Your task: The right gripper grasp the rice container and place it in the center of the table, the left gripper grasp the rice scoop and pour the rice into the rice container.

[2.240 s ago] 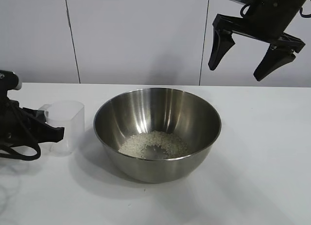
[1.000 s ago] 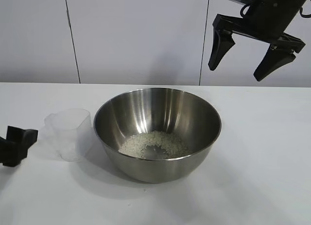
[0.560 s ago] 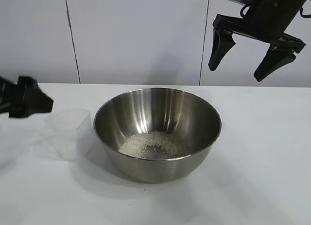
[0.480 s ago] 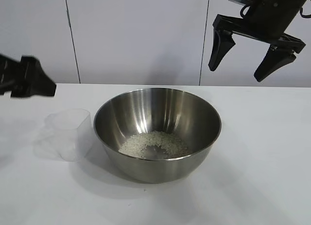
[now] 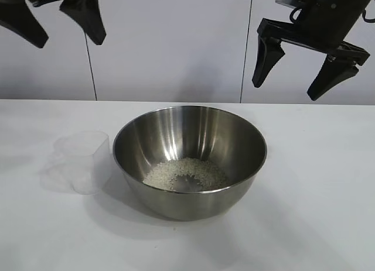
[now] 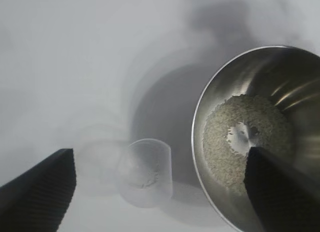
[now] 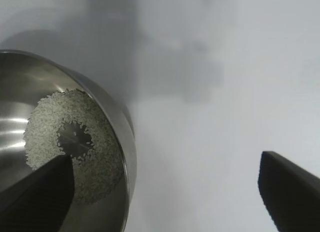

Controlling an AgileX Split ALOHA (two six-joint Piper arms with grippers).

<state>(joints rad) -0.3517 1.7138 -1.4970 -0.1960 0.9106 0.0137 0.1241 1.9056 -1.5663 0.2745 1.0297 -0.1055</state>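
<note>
The broad, plain matte-white tabletop carries a large round stainless-steel rice container at its middle, a shiny bowl standing upright. High above its right rim hangs the right gripper — black, bulky-bodied, with long tapered fingers spread wide and holding nothing. At the upper left of the exterior view the left gripper, black with long tapered fingers, hovers well above the tabletop, its fingers likewise wide apart and empty. Just beside the bowl's left wall sits the rice scoop, a small translucent clear plastic cup, tilted on the tabletop and touched by neither gripper; the left wrist view shows a few grains clinging inside it. The rice — small white uncooked grains — lies in a shallow ring on the bowl's floor, with bare steel showing at its centre.
</note>
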